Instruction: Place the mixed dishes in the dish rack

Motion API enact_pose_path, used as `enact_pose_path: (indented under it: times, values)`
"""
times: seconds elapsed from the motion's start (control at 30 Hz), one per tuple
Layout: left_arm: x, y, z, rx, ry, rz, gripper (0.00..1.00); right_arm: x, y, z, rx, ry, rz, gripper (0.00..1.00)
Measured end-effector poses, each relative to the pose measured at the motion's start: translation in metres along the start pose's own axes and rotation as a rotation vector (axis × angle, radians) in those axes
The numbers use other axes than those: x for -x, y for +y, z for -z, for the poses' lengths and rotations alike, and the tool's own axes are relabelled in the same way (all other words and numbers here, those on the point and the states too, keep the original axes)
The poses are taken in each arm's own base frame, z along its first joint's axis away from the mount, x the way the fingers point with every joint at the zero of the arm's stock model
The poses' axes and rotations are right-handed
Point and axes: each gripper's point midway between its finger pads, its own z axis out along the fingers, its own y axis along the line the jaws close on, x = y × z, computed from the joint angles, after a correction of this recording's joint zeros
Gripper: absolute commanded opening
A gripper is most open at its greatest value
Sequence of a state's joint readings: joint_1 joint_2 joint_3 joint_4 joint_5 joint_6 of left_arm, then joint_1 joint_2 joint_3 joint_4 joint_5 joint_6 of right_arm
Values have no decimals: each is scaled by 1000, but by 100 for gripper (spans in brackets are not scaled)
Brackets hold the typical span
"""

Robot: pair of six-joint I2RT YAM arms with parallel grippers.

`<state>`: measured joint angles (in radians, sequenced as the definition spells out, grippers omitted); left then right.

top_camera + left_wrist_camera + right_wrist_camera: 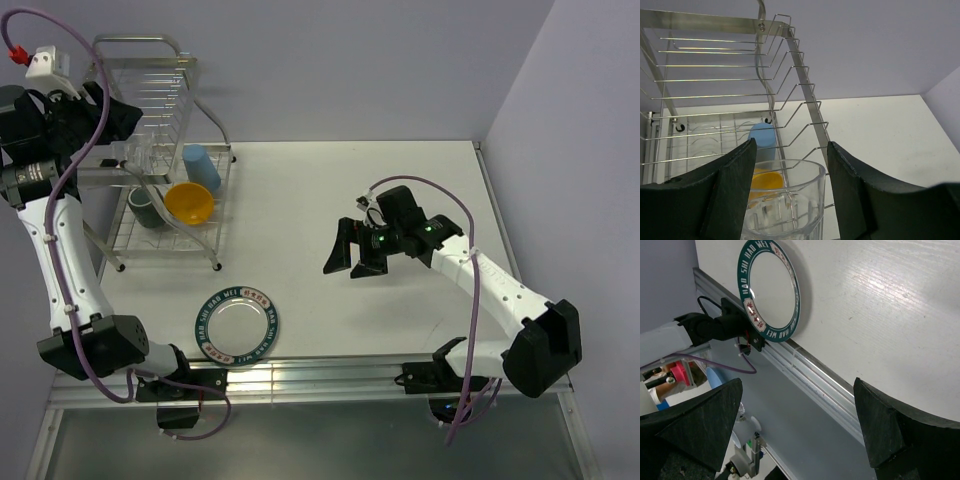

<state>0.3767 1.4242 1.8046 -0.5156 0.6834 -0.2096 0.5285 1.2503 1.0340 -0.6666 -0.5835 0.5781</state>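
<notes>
The chrome wire dish rack [150, 75] stands at the back left. Its lower tier holds the dark green-grey mug [146, 208], the orange-yellow bowl [188, 203] and the light blue cup [201, 166]. My left gripper [128, 152] is up at the rack's upper tier, closing on the small clear glass [141, 156]. In the left wrist view the glass [785, 200] sits between the fingers of the left gripper [791, 148], over the rack wires [790, 75], with the cup [762, 137] and bowl [765, 182] below. The silver plate [237, 324] lies flat near the front edge. My right gripper [348, 262] is open and empty.
The right wrist view looks past the open right gripper [797, 390] at the plate [771, 287] and the table's aluminium front rail [810, 377]. Purple cables run along the left arm [60, 240]. Walls close off the back and right.
</notes>
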Motion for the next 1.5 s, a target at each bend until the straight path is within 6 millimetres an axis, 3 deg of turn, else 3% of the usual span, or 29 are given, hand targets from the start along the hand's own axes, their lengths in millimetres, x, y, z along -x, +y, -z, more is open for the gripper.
enact_pose_path:
  times: [0.17, 0.47, 0.87, 1.07, 1.23, 1.3, 1.37, 1.5]
  values:
    - [0, 3, 4, 30, -3, -31, 58, -1, 0, -2, -2, 8, 1, 100]
    - [-2, 8, 13, 87, -25, -87, 58, -1, 1, -4, -1, 16, 3, 100]
    - [2, -9, 34, 108, -81, -75, 58, 1, 4, -8, 17, 15, 9, 100]
    - [-26, -24, 44, 102, -20, -12, 59, -6, 0, -13, 22, 35, -8, 100]
    - [-29, -32, 49, 106, -26, 5, 59, -7, -1, -13, 23, 35, -11, 100]
    - [-27, -32, 49, 118, -32, 22, 65, -7, -1, -13, 24, 34, -11, 100]
    - [-21, -26, 51, 176, -46, 69, 56, -7, 0, -13, 24, 33, -14, 100]
    - [-2, -7, 57, 333, -126, 191, 55, -6, 2, -11, 28, 27, -21, 100]
